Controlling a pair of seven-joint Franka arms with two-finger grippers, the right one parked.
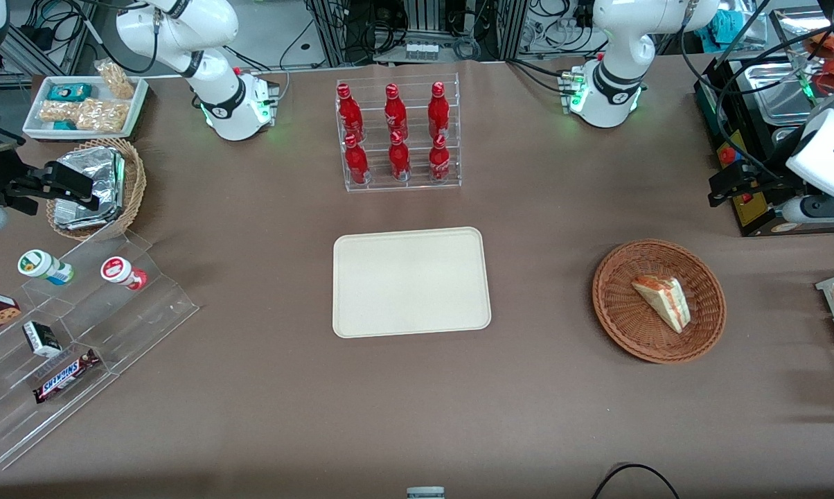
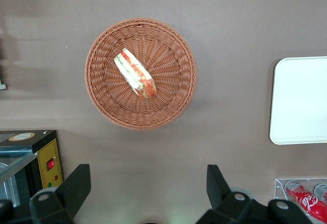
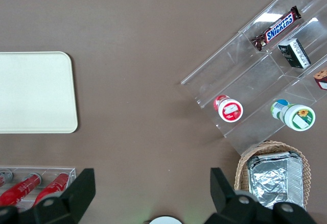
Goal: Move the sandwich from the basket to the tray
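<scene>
The sandwich [image 1: 663, 299], a pale bread wedge with red and green filling, lies in the shallow reddish-brown basket [image 1: 618, 333] toward the working arm's end of the table. It also shows in the left wrist view [image 2: 135, 74], lying in the basket [image 2: 102, 106]. The cream tray [image 1: 410, 281] lies flat at mid-table with nothing on it; its edge also shows in the left wrist view [image 2: 301, 101]. My left gripper [image 1: 718, 190] hangs above the table, farther from the front camera than the basket. In its own view the gripper [image 2: 148, 183] is open, empty and apart from the basket.
A clear rack of red bottles [image 1: 397, 135] stands farther from the front camera than the tray. A black control box [image 1: 756, 180] sits by my gripper. At the parked arm's end are a stepped acrylic stand with snacks [image 1: 77, 326] and a tan basket of foil packets [image 1: 98, 187].
</scene>
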